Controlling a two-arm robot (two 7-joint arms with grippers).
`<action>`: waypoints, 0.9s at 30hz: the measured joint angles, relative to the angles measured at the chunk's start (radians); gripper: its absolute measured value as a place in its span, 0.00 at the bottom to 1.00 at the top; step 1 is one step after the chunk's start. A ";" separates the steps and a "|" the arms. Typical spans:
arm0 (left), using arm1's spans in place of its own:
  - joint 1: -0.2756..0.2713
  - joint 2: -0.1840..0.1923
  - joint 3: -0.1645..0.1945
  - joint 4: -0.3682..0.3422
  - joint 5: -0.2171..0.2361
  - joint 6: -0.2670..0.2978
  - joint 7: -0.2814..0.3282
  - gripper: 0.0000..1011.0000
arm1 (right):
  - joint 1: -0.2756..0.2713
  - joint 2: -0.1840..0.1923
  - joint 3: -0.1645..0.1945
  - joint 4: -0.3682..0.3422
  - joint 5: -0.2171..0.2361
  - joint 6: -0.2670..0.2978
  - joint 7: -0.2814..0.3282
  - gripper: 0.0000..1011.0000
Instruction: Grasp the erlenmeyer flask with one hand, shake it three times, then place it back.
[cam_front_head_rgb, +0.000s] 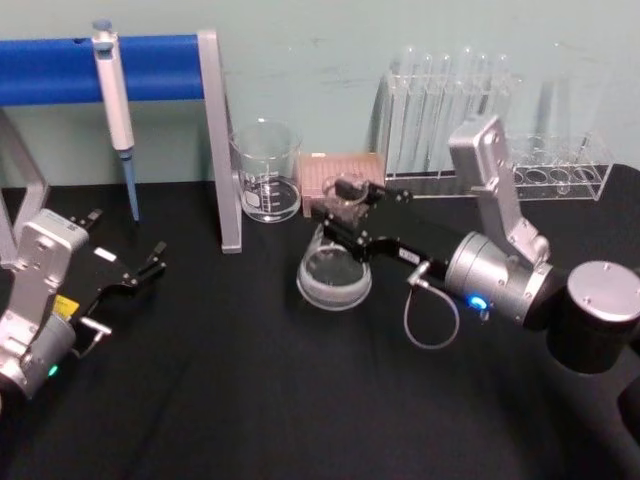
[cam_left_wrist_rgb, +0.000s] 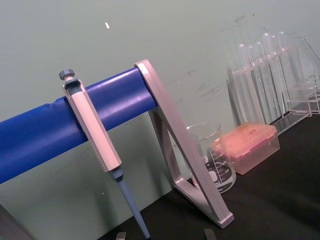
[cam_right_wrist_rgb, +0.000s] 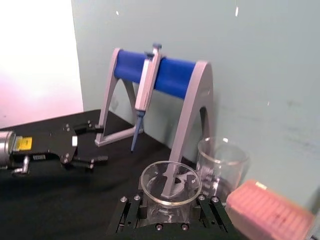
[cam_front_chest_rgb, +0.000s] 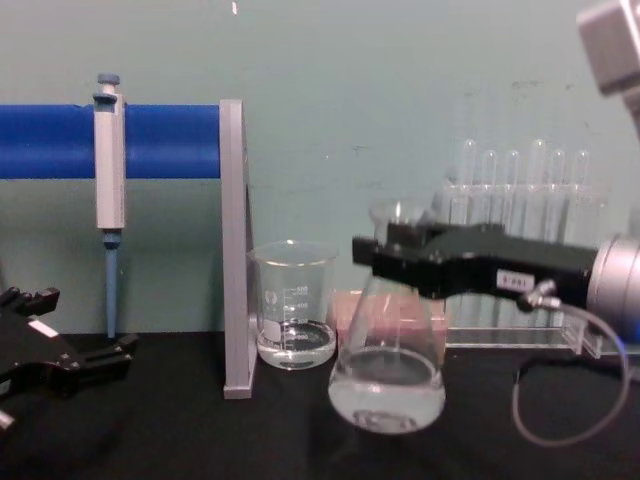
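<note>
Right gripper (cam_front_chest_rgb: 385, 255): fingers closed about the neck of the erlenmeyer flask (cam_front_chest_rgb: 388, 370), which is upright at mid-table with clear liquid in its base. Blue-barred stand (cam_front_head_rgb: 219, 140) behind and to the left. Left gripper (cam_front_head_rgb: 140, 270), fingers spread and empty, at far left. Beaker (cam_front_head_rgb: 266, 170) just behind the flask.

Black table (cam_front_head_rgb: 250, 400) with beaker (cam_front_head_rgb: 266, 172), pink box (cam_front_head_rgb: 340, 176), test-tube rack (cam_front_head_rgb: 562, 180), pipette stand (cam_front_head_rgb: 222, 150)

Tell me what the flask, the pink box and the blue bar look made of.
Erlenmeyer flask, neck in the right gripper: clear glass, glossy, liquid visible through it. Pink box: probably translucent plastic, matte. Blue bar: perhaps smooth plastic, glossy. Left gripper idle at left.
</note>
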 joint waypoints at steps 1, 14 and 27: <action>0.000 0.000 0.000 0.000 0.000 0.000 0.000 0.99 | 0.000 0.006 0.003 -0.019 0.003 0.009 -0.004 0.45; 0.000 0.000 0.000 0.000 0.000 0.000 0.000 0.99 | 0.010 0.039 0.017 -0.114 0.021 0.046 -0.025 0.45; 0.000 0.000 0.000 0.000 0.000 0.000 0.000 0.99 | 0.018 0.048 0.018 -0.125 0.039 0.049 -0.031 0.45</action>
